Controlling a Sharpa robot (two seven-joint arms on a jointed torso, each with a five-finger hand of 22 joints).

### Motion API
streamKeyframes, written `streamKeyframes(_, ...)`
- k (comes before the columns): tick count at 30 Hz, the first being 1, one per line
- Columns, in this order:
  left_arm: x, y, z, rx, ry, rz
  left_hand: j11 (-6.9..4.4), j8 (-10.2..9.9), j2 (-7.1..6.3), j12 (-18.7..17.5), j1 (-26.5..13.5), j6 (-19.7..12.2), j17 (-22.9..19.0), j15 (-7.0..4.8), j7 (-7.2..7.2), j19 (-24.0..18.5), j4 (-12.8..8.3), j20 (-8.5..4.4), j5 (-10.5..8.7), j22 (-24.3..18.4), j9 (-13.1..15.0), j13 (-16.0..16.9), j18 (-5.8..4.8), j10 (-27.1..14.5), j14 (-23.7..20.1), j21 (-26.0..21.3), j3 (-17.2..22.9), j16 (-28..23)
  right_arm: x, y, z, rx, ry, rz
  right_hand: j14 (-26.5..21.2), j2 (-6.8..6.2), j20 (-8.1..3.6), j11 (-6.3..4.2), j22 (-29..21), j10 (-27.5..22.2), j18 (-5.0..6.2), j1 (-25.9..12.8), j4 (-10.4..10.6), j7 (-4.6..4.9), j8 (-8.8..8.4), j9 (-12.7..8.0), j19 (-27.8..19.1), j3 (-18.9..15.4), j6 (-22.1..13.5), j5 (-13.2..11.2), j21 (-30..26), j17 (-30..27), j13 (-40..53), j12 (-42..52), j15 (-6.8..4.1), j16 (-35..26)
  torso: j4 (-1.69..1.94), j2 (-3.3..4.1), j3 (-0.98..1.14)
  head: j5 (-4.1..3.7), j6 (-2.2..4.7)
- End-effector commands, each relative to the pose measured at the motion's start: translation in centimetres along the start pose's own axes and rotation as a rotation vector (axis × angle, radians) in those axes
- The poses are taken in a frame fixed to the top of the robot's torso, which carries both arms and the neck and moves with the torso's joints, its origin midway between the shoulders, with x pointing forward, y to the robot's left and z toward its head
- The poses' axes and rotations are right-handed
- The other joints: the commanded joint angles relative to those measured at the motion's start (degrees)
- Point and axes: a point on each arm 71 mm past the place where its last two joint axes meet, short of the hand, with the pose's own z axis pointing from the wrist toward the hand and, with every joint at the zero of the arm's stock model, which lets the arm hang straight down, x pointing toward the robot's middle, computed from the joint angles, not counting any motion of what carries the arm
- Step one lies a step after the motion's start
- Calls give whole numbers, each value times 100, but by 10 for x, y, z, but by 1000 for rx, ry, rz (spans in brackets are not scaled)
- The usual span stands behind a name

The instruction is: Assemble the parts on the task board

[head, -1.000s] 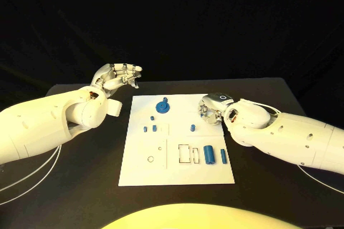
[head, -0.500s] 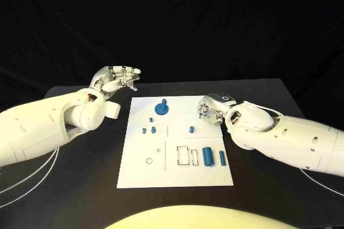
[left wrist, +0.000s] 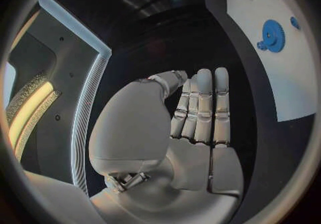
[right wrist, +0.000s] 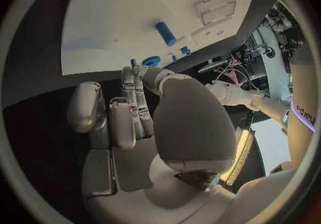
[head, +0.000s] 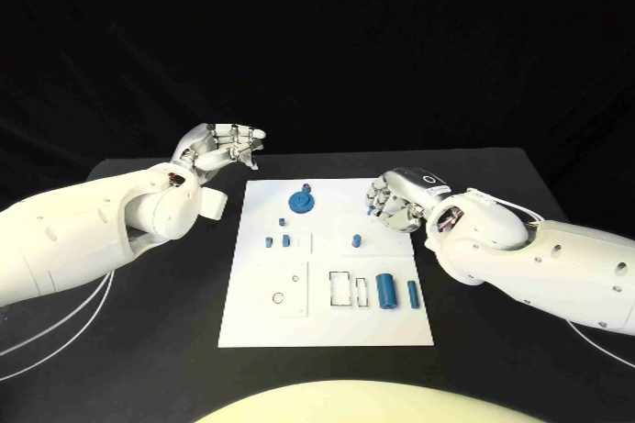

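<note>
Black table, dark and matte, running out to all sides. At its centre, lying flat, a white task board, long side from twelve to six o'clock. At nine and three o'clock, pale cables curving along the table edges, possibly resting on the surface.

You are looking down at a matte black table with a flat top and a straight far edge. Its dark surface spreads to both sides of the middle. Behind it hangs a black cloth backdrop, softly creased. On the table's near left, thin white cables curve across the surface in a loose arc. A similar thin white cable curves at the near right.
</note>
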Motion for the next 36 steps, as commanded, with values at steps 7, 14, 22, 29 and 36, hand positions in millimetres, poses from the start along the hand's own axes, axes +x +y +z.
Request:
streamKeyframes(7,5,-1,2,4,28,-5,22,-12,23,-32,63,-37,-8,2,-2,18,-39,0,21,8,-8,-10,73,-3,-18,3,4,-26,4,47,-6,-130,7,88,285,17,4,-30,441,10,-70,-54,-30,4,38,-11,42,3,28,16,3,-9,-6,-37,-33,17,31,6,-8,171,-57)
streamKeyframes(14,8,-1,2,5,33,-8,26,-17,24,-37,63,-43,-12,6,2,13,-42,1,21,10,-12,-16,72,-10,-23,3,3,-33,17,83,-9,-217,46,122,284,17,3,-30,440,10,-69,-57,-33,5,38,-8,41,5,27,16,-1,-14,-5,-40,-34,14,24,5,-9,399,-106)
streamKeyframes(22,16,-3,2,5,51,-16,28,-18,23,-38,63,-45,-13,7,4,12,-43,1,21,11,-13,-18,71,-12,-24,3,2,-35,42,101,-7,-247,109,134,284,19,3,-29,432,10,-65,-60,-35,6,38,-6,33,8,24,16,-23,-16,-5,-43,-34,14,29,13,-19,543,-160)
streamKeyframes(29,23,-4,2,6,68,-24,32,-23,20,-43,62,-50,-16,10,7,7,-45,3,20,13,-16,-23,70,-20,-28,3,-1,-42,58,109,-4,-256,137,136,283,23,2,-28,426,9,-61,-63,-37,8,37,-3,26,12,20,17,-42,-22,-5,-48,-34,11,20,13,-11,699,-229)
streamKeyframes(36,27,-4,2,5,79,-29,32,-23,20,-43,62,-50,-16,10,7,7,-45,3,20,13,-16,-23,70,-20,-28,3,-1,-42,67,113,-2,-260,154,130,281,21,2,-26,423,7,-60,-66,-41,10,35,-2,23,12,14,16,-50,-30,-5,-52,-34,7,5,10,-5,803,-281)
